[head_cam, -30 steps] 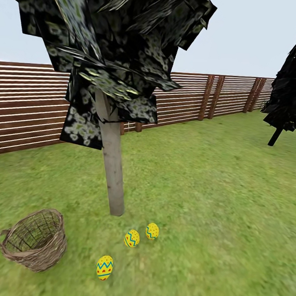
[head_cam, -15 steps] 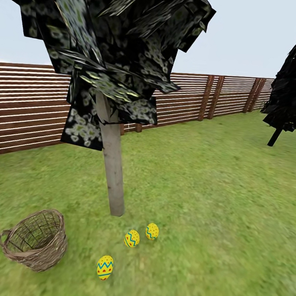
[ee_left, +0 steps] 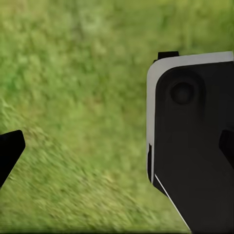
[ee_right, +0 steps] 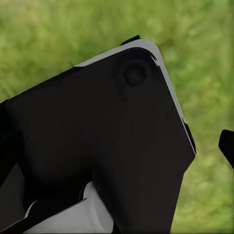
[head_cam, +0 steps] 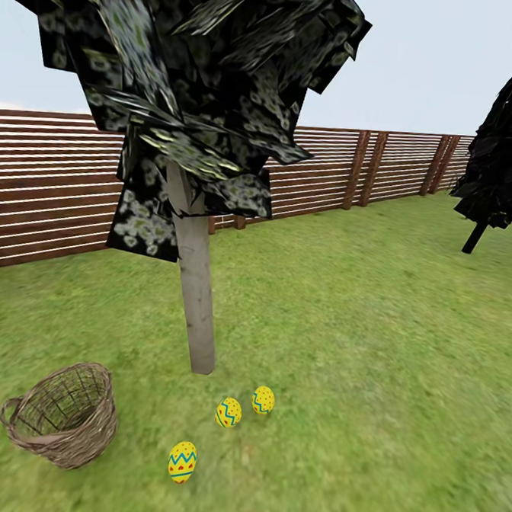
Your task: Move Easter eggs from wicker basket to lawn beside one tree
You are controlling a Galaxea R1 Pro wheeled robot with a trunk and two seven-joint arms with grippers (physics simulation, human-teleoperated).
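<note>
Starting at the grippers: the left gripper (ee_left: 117, 146) has its dark fingertips sitting at opposite edges of its wrist view, so it's spread wide with nothing between them, just blurry lawn (ee_left: 83, 73) underneath and a black-and-white slab of the robot's own body beside it. The right gripper (ee_right: 122, 146) I honestly can't call; one fingertip pokes in at the edge and that same dark robot part blocks most of the rest, with grass behind it. Neither hand has an egg anywhere near it. Versus a second ago basically nothing moved, the head view just drifted a hair, and eggs and basket sit where they were. So my read is the job's not done yet. Out ahead of the arms, the three Easter eggs (head_cam: 228, 412) are all on the grass by the foot of the tree (head_cam: 195, 305) with the pale trunk: two close together just off the trunk base, the third a bit nearer the robot. All three stand roughly upright, long axis near vertical, narrow end up. The wicker basket (head_cam: 65, 414) sits near them on the robot's left, upright so its mouth faces up, and looks empty.
</note>
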